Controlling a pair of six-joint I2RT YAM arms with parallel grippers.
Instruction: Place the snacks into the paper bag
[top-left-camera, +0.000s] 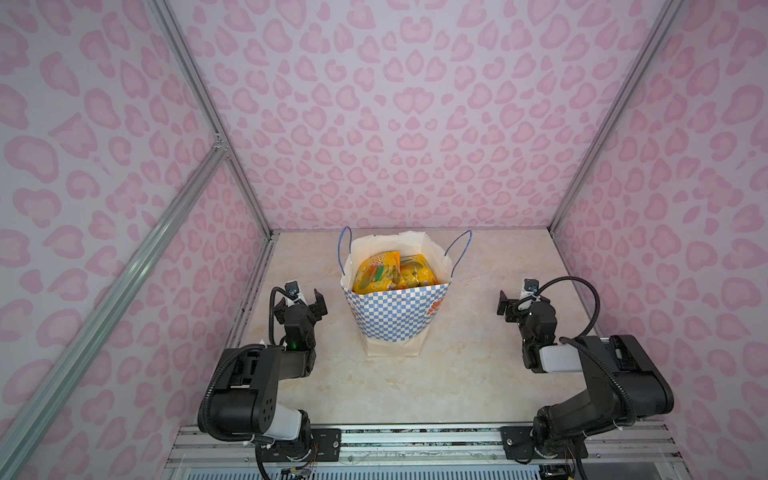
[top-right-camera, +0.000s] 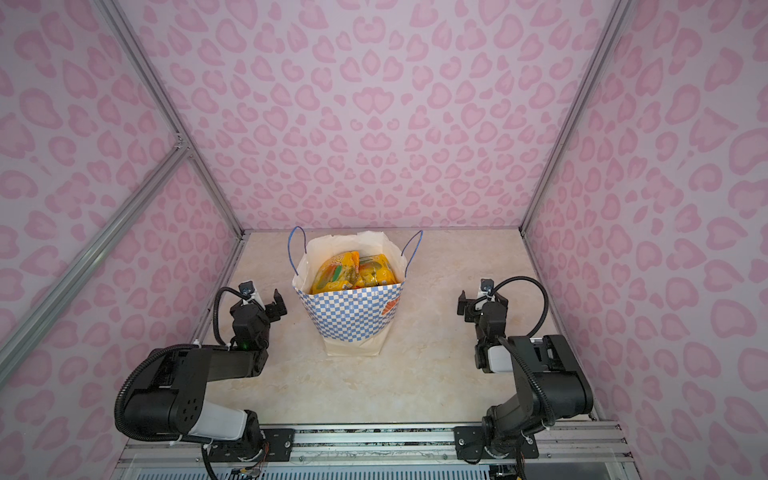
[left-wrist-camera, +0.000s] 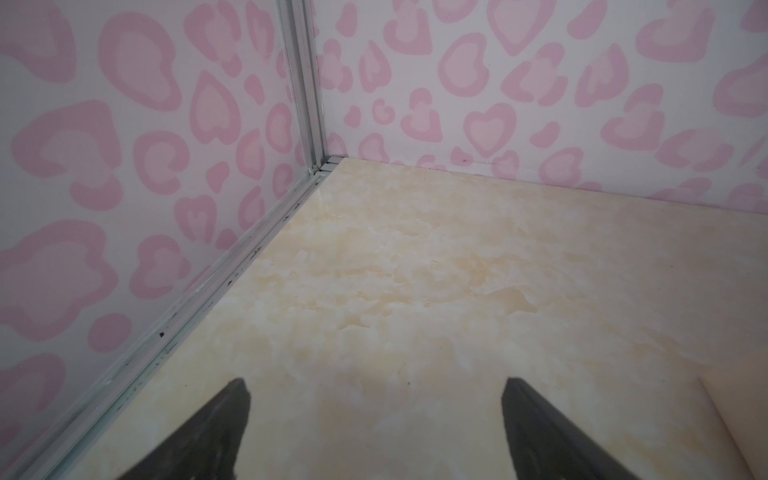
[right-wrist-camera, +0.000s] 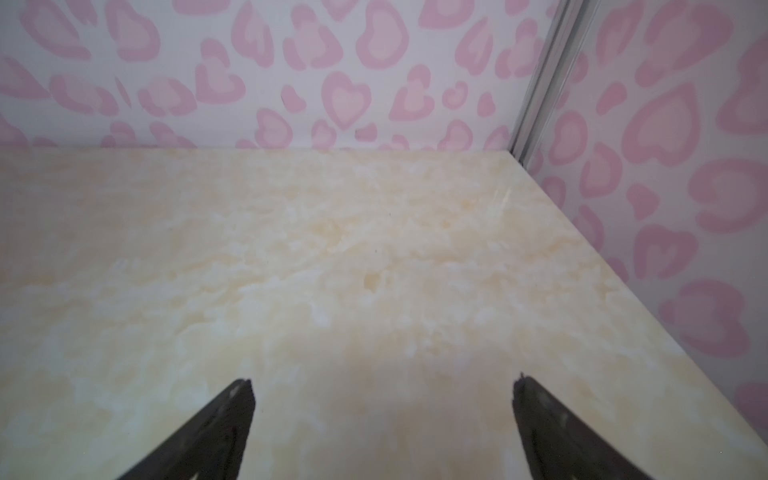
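Observation:
The paper bag stands upright and open in the middle of the table in both top views, its blue cord handles sticking up. Yellow and orange snacks lie inside it, filling its mouth. No snack shows on the table. My left gripper hovers left of the bag, open and empty. My right gripper hovers right of it, also open and empty. Each wrist view shows wide-apart jaws over bare table: the left gripper and the right gripper. A pale strip of the bag shows beside the left gripper.
Pink heart-patterned walls close the cell on three sides, with aluminium frame posts at the corners. The marble-look table ends at a metal rail where both arm bases are mounted.

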